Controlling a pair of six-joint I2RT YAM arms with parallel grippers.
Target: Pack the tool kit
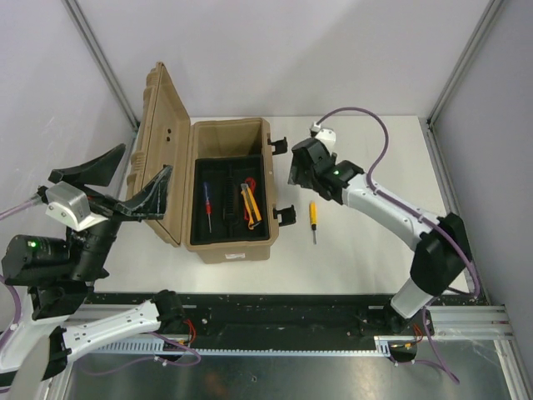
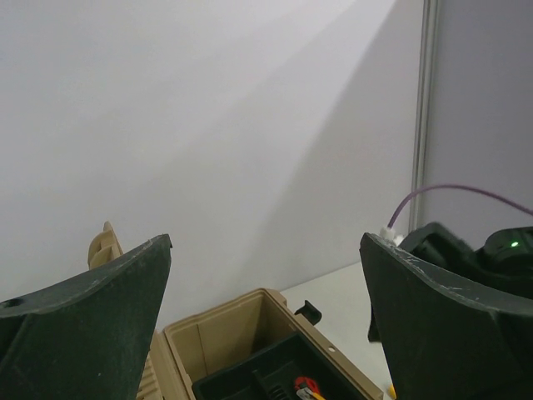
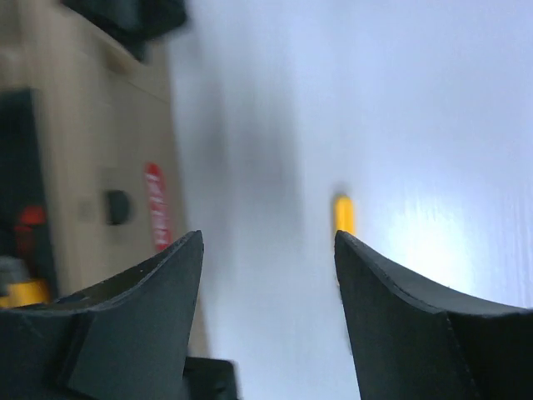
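Left tool (image 1: 146,158) gaping wide, empty, lower left; right tool (image 3: 266,237) hovering parted, holding nothing, near yellow screwdriver (image 1: 313,217) lying right of case (image 1: 229,243).

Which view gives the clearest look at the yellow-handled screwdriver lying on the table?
Top external: the yellow-handled screwdriver lies whole and sharp on the table, right of the case. The right wrist view catches only its blurred yellow handle; the left wrist view does not clearly show it.
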